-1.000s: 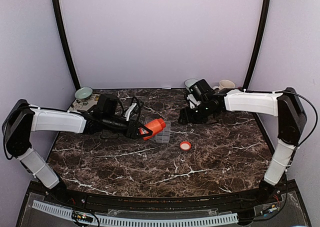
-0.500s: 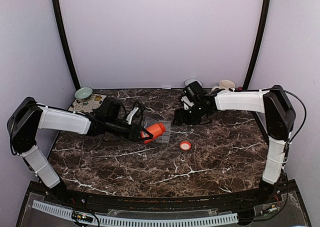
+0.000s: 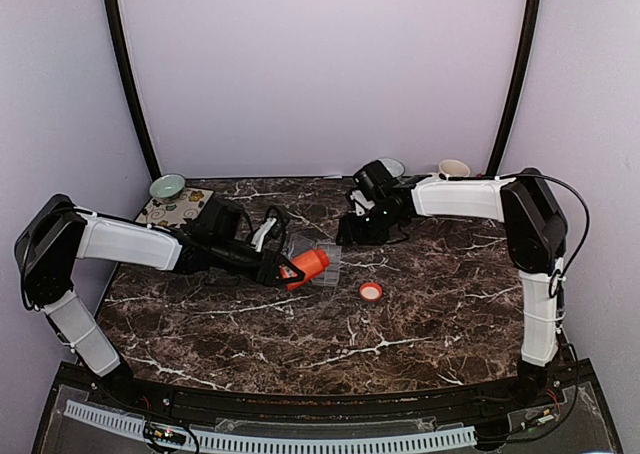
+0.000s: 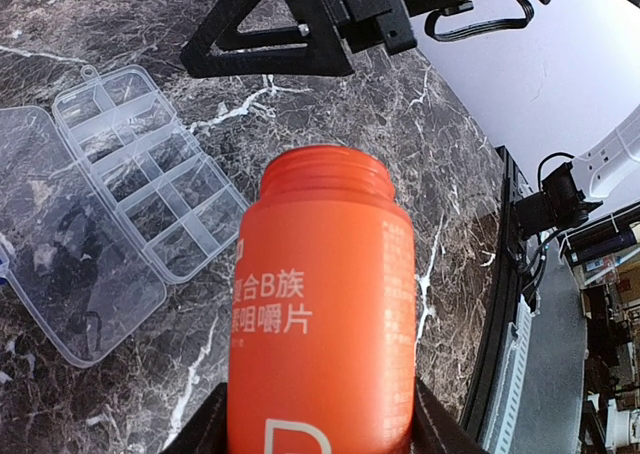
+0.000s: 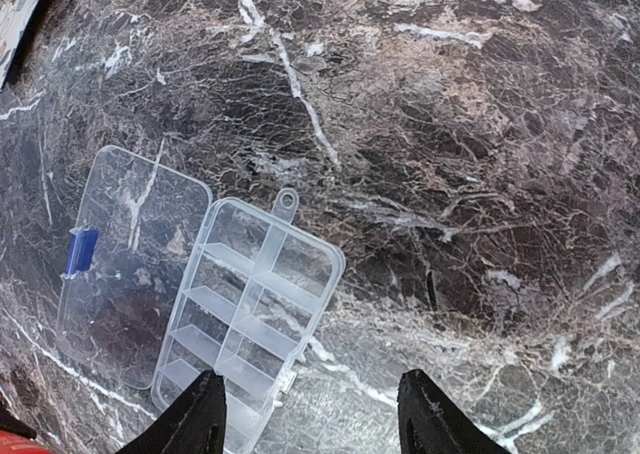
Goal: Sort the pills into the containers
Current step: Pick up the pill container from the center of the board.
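Left wrist view: left fingers (image 4: 200, 434) pinch uncapped orange plastic bottle (image 4: 325, 314), mouth just beside clear plastic compartmented organiser box (image 4: 150, 199). Box lies on dark marble table (image 4: 420, 154), hinged lid swung flat open. Over the box, right fingers (image 5: 195, 424) spread, nothing between.

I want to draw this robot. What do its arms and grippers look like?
The left arm and right arm have white shells between chunky black joints, with thin black cables looping alongside. The left gripper and right gripper are black, each with two fingers.
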Controlling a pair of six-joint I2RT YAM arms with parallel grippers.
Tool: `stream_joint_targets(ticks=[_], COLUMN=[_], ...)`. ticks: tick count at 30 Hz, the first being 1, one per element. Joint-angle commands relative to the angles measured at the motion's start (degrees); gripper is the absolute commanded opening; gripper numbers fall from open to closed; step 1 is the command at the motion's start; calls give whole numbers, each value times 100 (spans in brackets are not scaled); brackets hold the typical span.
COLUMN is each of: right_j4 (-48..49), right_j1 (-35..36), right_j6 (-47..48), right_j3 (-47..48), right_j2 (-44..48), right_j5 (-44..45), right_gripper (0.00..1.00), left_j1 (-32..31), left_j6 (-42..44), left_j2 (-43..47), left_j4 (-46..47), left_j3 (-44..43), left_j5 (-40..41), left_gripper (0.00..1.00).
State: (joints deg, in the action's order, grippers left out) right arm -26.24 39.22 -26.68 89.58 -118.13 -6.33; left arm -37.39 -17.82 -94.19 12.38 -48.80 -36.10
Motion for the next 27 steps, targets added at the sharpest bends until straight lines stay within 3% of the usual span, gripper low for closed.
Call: stream_joint_targets(ticks=[1,27], right_j4=[-189,-643], right_j1=[7,167], right_j6=[-5,83], right_j3=[401,1094], right_j2=[-285,-1048], right_j5=[-50,81], right_gripper=[57,46], left_j1=[25,21], left_j6=[7,33], left_j2=[49,102], left_j4=[169,91], left_j3=[70,116], left_j5=[-14,20], left_gripper=[0,0])
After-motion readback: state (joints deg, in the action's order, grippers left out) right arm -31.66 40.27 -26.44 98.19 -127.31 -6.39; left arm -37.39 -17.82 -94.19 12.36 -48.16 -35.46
